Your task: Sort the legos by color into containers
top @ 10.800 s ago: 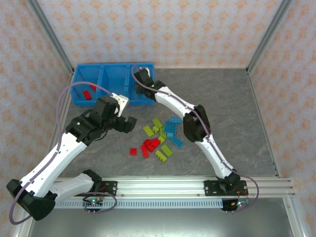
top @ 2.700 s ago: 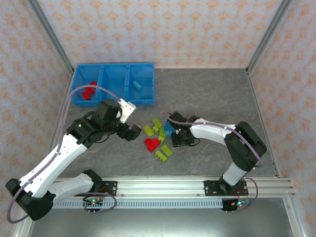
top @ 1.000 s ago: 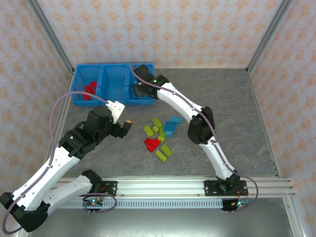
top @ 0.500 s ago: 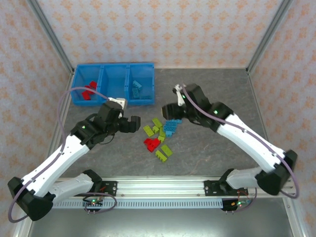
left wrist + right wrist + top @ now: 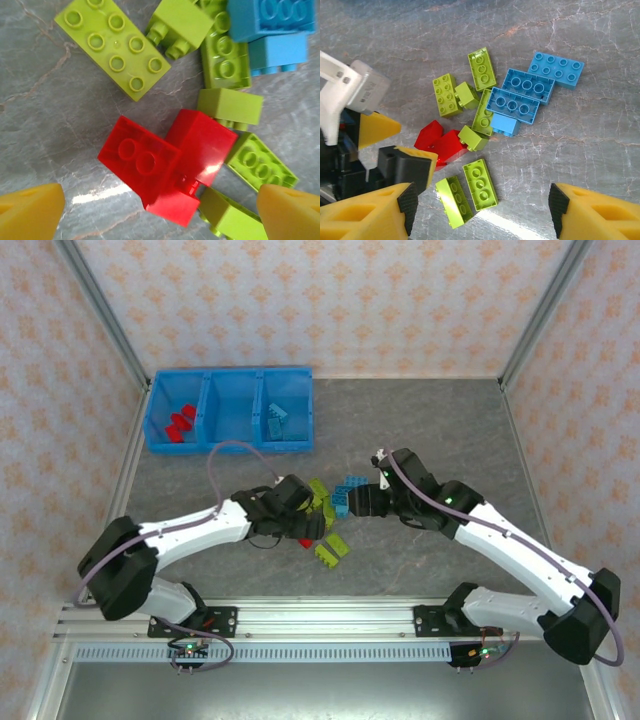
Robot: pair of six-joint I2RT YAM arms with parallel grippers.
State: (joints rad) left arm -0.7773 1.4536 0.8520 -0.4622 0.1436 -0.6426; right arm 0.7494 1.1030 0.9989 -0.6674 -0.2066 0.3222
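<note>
The loose legos lie in a small pile at mid-table. Two joined red bricks [image 5: 167,167] sit between the yellow fingertips [image 5: 30,212] of my left gripper [image 5: 160,215], which is open and low over them. Lime bricks [image 5: 112,47] and light blue bricks [image 5: 270,20] lie just beyond. My right gripper [image 5: 480,215] is open above two lime bricks [image 5: 480,184], with the blue bricks [image 5: 527,90] farther off. From above, the left gripper [image 5: 308,527] and right gripper [image 5: 352,502] meet at the pile. The containers [image 5: 230,450] hold red bricks [image 5: 180,423] on the left and two blue bricks [image 5: 277,420] on the right.
The left gripper's fingers [image 5: 415,160] stand close beside the right gripper's left finger [image 5: 365,212]. Metal frame posts and patterned walls ring the grey table [image 5: 450,430]. The rail [image 5: 330,620] with both arm bases runs along the near edge.
My left gripper has swung right and down onto the pile, over the red bricks. The right gripper has come up and nearer, from beside the pile to just above it, and opened wider.
</note>
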